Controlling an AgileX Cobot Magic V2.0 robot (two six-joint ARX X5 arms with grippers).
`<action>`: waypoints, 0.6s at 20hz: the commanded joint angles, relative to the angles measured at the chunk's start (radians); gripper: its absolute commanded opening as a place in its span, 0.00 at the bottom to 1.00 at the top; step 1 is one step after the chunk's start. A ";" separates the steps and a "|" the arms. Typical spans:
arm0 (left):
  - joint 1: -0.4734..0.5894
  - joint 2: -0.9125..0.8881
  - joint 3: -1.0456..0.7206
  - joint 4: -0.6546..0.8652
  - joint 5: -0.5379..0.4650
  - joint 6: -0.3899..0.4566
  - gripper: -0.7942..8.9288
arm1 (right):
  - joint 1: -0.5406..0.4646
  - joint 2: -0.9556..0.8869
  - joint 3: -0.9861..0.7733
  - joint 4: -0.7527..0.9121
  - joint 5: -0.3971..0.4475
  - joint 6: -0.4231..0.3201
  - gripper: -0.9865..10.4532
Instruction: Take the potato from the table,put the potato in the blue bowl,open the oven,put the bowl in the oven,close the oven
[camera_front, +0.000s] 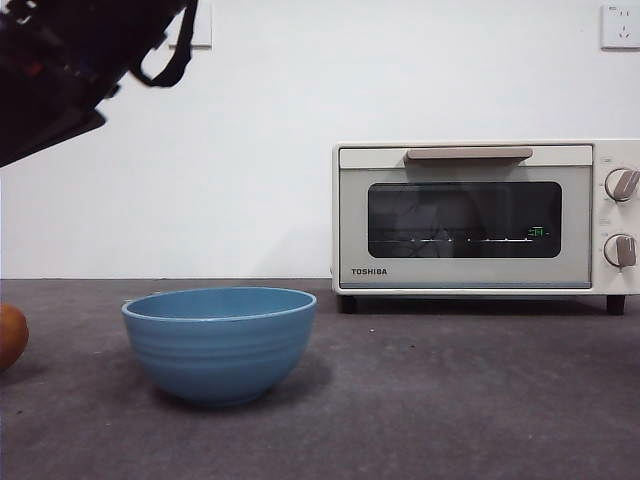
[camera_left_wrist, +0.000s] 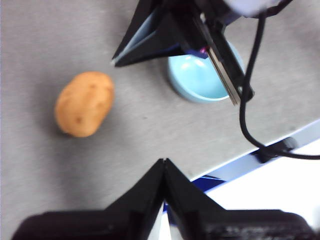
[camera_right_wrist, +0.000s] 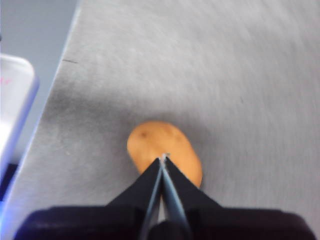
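The orange-brown potato (camera_left_wrist: 84, 103) lies on the grey table (camera_front: 450, 400), just showing at the left edge of the front view (camera_front: 8, 337). My right gripper (camera_right_wrist: 164, 158) hangs shut above the potato (camera_right_wrist: 155, 142), apart from it. It also reaches into the left wrist view as a black wedge (camera_left_wrist: 114, 62), between the potato and the blue bowl (camera_left_wrist: 200, 80). My left gripper (camera_left_wrist: 164, 161) is shut and empty, higher up near the table's edge. The blue bowl (camera_front: 219, 343) stands empty at centre left. The oven (camera_front: 480, 215) stands at the back right, its door closed.
A dark arm (camera_front: 60, 70) fills the top left corner of the front view. A black cable (camera_left_wrist: 245, 100) hangs past the bowl. The table's edge (camera_left_wrist: 250, 160) runs close to my left gripper. A white object (camera_right_wrist: 12, 110) lies beyond the table's side edge.
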 joint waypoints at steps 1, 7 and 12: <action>-0.011 -0.005 0.002 0.002 -0.114 0.014 0.08 | 0.005 0.048 0.002 0.039 -0.007 -0.065 0.09; -0.052 -0.005 0.002 0.002 -0.229 0.010 0.08 | 0.003 0.076 0.002 0.084 -0.016 -0.056 0.57; -0.076 -0.005 0.002 0.002 -0.228 0.010 0.08 | -0.005 0.108 0.002 0.106 -0.016 -0.052 0.67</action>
